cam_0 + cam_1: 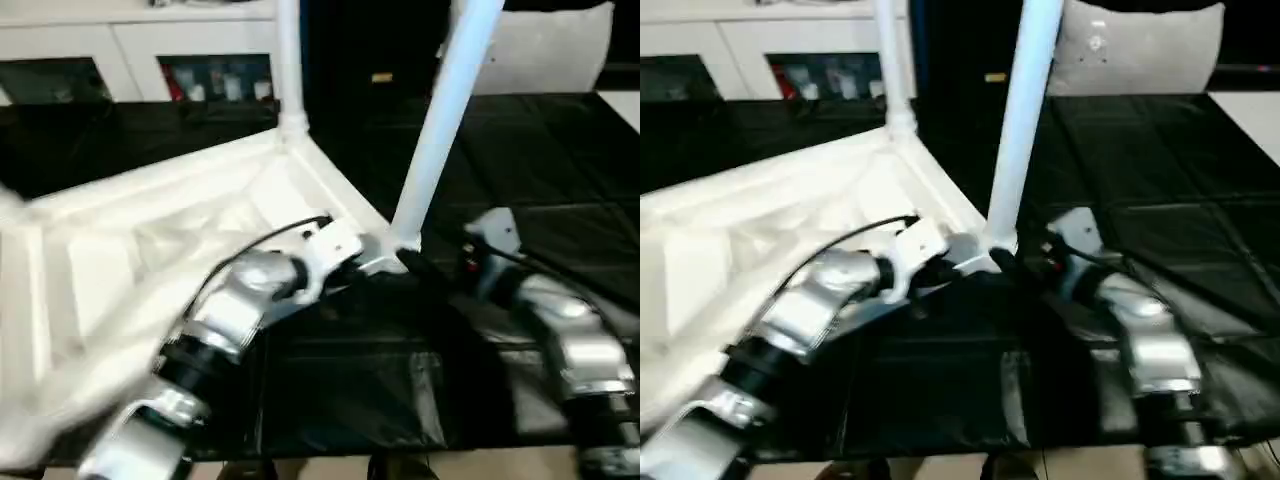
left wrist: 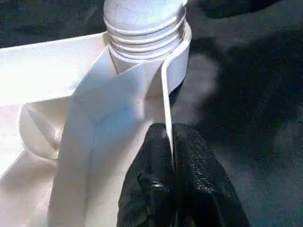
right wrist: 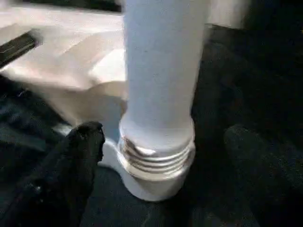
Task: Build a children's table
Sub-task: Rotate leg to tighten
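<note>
The children's table top (image 1: 150, 230) lies upside down on the black cover, ribbed underside up. Two white legs stand in its corner sockets: a far one (image 1: 288, 60) and a near one (image 1: 440, 120), which leans to the right. The near leg's threaded end (image 3: 156, 153) sits in the round socket (image 2: 177, 66). My left gripper (image 2: 171, 156) is shut on the thin rim wall of the top, just beside that socket. My right gripper (image 3: 163, 137) is open, one finger (image 3: 83, 151) on each side of the leg's base, clear of it.
The black-covered work surface (image 1: 560, 160) stretches to the right and front. White cabinets (image 1: 120, 50) line the back. A grey cushion (image 1: 550, 45) sits at the back right. The surface's front edge (image 1: 400, 455) runs just below my forearms.
</note>
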Available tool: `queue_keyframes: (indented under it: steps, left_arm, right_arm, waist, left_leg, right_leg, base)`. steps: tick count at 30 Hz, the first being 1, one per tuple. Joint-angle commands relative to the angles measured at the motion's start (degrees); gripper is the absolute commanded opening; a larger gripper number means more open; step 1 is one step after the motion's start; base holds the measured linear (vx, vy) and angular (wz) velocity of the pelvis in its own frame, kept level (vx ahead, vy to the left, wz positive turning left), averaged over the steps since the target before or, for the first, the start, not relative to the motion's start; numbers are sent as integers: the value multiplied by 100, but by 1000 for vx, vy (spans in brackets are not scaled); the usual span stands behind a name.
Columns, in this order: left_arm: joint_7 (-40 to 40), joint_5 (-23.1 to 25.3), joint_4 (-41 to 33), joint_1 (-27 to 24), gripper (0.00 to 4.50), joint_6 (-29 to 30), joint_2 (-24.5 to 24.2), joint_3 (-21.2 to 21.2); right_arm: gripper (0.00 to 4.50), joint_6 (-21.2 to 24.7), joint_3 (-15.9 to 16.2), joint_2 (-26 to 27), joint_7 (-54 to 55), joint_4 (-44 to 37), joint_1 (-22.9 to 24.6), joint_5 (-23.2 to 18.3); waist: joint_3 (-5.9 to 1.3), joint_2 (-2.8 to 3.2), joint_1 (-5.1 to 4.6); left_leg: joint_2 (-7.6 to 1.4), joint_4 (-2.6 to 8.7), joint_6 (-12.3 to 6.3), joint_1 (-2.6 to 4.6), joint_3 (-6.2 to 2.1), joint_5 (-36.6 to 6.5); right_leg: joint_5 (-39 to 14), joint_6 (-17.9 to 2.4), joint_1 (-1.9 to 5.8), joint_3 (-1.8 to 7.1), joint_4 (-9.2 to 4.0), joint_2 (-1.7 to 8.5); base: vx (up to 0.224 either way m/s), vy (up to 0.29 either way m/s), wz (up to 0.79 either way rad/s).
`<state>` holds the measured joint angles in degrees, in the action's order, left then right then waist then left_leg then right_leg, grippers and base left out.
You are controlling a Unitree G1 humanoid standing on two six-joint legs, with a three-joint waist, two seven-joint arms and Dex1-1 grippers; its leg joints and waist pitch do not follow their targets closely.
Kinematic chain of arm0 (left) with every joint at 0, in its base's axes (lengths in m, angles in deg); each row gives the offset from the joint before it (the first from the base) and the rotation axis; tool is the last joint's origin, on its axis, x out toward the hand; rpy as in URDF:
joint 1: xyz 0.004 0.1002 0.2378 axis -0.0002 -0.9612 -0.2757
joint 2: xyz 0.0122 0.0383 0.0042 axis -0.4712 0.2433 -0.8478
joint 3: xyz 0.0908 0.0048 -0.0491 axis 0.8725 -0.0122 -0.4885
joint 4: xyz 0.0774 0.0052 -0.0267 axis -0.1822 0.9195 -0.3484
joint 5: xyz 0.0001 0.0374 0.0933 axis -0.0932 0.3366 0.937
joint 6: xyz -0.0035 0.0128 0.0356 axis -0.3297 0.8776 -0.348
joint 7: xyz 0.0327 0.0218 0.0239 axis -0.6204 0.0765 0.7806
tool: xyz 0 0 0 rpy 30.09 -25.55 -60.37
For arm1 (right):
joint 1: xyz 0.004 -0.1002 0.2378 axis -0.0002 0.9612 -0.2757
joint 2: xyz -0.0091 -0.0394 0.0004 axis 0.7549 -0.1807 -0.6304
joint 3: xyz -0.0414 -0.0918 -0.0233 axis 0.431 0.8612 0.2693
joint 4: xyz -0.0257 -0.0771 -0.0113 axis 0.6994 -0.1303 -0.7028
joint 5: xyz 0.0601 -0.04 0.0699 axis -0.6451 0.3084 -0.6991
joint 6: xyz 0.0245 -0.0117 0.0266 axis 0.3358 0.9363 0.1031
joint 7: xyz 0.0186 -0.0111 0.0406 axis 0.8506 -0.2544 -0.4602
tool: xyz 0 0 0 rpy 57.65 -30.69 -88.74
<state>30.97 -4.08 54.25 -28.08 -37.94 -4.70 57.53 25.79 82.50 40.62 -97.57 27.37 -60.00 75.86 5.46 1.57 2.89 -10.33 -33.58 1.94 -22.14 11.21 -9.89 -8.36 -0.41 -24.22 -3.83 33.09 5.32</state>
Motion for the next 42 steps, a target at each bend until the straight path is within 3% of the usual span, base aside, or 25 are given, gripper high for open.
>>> queue_keyframes:
  steps: [1,5,8,14,25,29,31,34,37,38,42]
  left_arm:
    - [-569,-117,-112,-2,0,-409,-100,204]
    - [-1367,-214,-90,6,0,-861,-450,383]
    - [-1881,-211,-1,48,0,-1224,-727,555]
    - [-2579,-326,88,138,0,-1613,-931,675]
    - [-2724,-365,245,237,0,-1808,-920,687]
    - [-2754,-363,320,258,0,-1866,-910,666]
    - [-2782,-371,398,289,0,-1913,-915,643]
    - [-2787,-364,440,310,0,-1939,-926,636]
    - [-2773,-356,478,334,0,-1959,-925,627]
    - [-2768,-356,489,339,0,-1967,-921,625]
    - [-2771,-356,506,345,0,-1983,-915,624]
  right_arm:
    - [439,-23,88,-140,-494,-124,22,-171]
    - [439,70,253,-527,-1229,-195,-24,-324]
    - [439,-155,501,-765,-1540,-182,-67,-137]
    - [423,-201,799,-887,-2212,-176,-98,-151]
    - [313,-83,1079,-967,-2584,-283,-43,-221]
    - [280,-70,1115,-1029,-2703,-308,-21,-206]
    - [280,7,1100,-1083,-2732,-314,-18,-194]
    - [332,317,1027,-1066,-2726,-305,-67,-336]
    - [335,510,1008,-1055,-2703,-368,-70,-420]
    - [360,496,1026,-1061,-2696,-392,-55,-411]
    - [369,89,1093,-1033,-2516,-343,-30,-167]
  waist:
    - [-472,-98,36]
    - [-459,-76,130]
    - [-448,-88,205]
    - [-433,-122,215]
    - [-446,-150,217]
    - [-443,-142,227]
    - [-448,-136,237]
    - [-456,-139,255]
    - [-454,-133,260]
    - [-457,-139,262]
    - [-454,-144,255]
  left_leg:
    - [-248,344,-698,77,-107,-1035]
    - [-290,358,-668,128,-98,-1081]
    - [-304,367,-582,149,-86,-1156]
    - [-303,379,-479,134,-94,-1282]
    - [-302,362,-536,118,-92,-1089]
    - [-305,365,-528,123,-96,-1136]
    - [-306,361,-527,129,-93,-1118]
    - [-310,356,-542,126,-94,-1082]
    - [-306,357,-529,120,-96,-1079]
    - [-307,357,-517,120,-96,-1068]
    - [-301,356,-471,122,-94,-1094]
  right_leg:
    - [-1287,-1416,350,217,-340,303]
    - [-1267,-1478,319,231,-319,298]
    - [-1374,-1445,302,239,-317,307]
    - [-1733,-1345,310,246,-334,333]
    - [-1513,-1409,316,248,-301,329]
    - [-1652,-1379,315,246,-313,334]
    - [-1635,-1377,314,249,-311,333]
    - [-1563,-1403,320,246,-299,332]
    - [-1583,-1408,323,242,-301,331]
    - [-1576,-1397,325,242,-297,334]
    - [-1631,-1367,319,247,-308,344]
  base:
    - [0,0,0]
    - [0,0,0]
    - [0,0,0]
    - [0,0,0]
    - [0,0,0]
    - [0,0,0]
    - [0,0,0]
    - [0,0,0]
    - [0,0,0]
    - [0,0,0]
    - [0,0,0]
